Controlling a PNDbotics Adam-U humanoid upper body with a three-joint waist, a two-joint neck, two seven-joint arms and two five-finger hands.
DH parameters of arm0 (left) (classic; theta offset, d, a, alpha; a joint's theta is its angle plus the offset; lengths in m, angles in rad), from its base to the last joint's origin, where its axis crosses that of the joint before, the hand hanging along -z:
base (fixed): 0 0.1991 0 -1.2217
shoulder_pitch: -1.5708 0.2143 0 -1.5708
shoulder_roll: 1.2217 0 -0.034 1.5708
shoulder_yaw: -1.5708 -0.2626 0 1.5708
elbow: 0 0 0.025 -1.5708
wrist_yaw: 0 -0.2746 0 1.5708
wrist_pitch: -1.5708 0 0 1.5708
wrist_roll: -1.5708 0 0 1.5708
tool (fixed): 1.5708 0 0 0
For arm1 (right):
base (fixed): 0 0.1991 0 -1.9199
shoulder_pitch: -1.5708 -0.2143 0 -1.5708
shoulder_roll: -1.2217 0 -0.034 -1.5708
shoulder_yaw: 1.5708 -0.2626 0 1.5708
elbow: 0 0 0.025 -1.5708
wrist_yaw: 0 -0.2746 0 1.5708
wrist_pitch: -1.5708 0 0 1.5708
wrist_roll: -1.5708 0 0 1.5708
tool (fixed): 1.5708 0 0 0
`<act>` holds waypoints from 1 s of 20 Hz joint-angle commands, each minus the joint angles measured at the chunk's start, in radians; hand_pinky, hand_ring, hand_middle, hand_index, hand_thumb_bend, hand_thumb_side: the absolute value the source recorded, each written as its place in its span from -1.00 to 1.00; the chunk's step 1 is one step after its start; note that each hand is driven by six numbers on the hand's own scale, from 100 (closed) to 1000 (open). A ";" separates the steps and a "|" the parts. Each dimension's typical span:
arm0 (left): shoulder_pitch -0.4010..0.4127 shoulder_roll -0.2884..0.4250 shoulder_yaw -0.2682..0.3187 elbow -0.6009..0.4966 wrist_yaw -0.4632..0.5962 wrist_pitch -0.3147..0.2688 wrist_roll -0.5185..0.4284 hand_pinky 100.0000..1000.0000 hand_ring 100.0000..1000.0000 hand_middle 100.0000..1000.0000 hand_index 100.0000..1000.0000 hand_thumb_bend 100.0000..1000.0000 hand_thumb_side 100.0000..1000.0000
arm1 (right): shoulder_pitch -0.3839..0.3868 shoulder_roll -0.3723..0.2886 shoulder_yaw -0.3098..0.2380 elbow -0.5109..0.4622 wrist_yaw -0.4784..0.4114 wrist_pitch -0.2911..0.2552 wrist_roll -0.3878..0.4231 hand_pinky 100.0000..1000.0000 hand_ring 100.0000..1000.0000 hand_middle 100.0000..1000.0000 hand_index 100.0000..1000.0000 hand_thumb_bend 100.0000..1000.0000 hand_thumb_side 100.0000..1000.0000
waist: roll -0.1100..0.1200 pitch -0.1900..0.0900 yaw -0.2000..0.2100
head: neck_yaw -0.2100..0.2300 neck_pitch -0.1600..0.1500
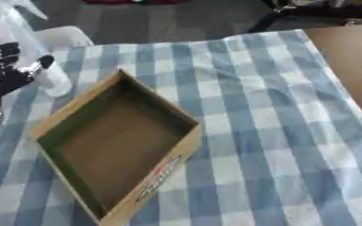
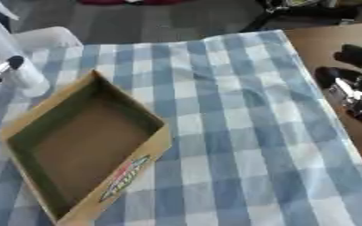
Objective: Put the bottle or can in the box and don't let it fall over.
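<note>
A: Box (image 1: 115,145)? Matt brown cardboard, glossy printed label on the front wall.
B: Yes. Tablecloth (image 1: 277,132) soft woven cloth, blue-white check. Bottle (image 1: 41,62) clear smooth plastic.
A: Left hand (image 1: 10,73) black, silver metal bits.

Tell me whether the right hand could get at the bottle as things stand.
Probably not easily. The right hand sits at the table's far right edge, while the bottle stands at the far left, right beside the left hand. The open box lies between them, so the left hand is far better placed.
</note>
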 commanded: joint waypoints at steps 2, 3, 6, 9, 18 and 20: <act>-0.046 0.017 0.005 0.032 -0.057 -0.003 0.032 0.97 0.78 0.58 0.65 0.41 -0.56 | -0.018 -0.010 -0.003 -0.019 -0.004 -0.002 0.007 0.90 0.75 0.75 0.78 -0.35 -0.55 | -0.005 -0.013 -0.006 | 0.010 -0.023; -0.054 0.014 0.008 0.046 -0.067 -0.001 0.042 0.96 0.78 0.58 0.65 0.41 -0.55 | -0.019 -0.010 -0.003 -0.019 -0.004 -0.002 0.008 0.90 0.75 0.75 0.78 -0.35 -0.55 | -0.006 -0.011 -0.008 | 0.012 -0.025; -0.077 0.003 0.013 0.078 -0.080 -0.002 0.062 0.94 0.76 0.55 0.63 0.38 -0.54 | -0.023 -0.008 0.000 -0.019 -0.005 0.000 0.010 0.90 0.75 0.75 0.78 -0.35 -0.54 | -0.007 -0.005 -0.013 | 0.016 -0.030; -0.089 -0.005 0.015 0.096 -0.072 -0.004 0.076 0.92 0.74 0.53 0.62 0.38 -0.51 | -0.024 -0.005 0.001 -0.019 -0.005 0.003 0.011 0.90 0.75 0.75 0.78 -0.35 -0.54 | -0.006 0.000 -0.017 | 0.018 -0.030; -0.111 -0.002 0.024 0.124 -0.093 0.030 0.199 0.91 0.73 0.51 0.62 0.39 -0.56 | -0.028 -0.001 0.005 -0.019 -0.004 0.003 0.016 0.90 0.75 0.75 0.78 -0.35 -0.53 | -0.002 0.015 -0.025 | 0.022 -0.044; -0.122 -0.001 0.025 0.132 -0.091 0.026 0.207 0.90 0.72 0.50 0.61 0.38 -0.58 | -0.031 0.000 0.006 -0.019 -0.007 0.004 0.017 0.90 0.75 0.75 0.78 -0.35 -0.53 | 0.000 0.022 -0.029 | 0.027 -0.051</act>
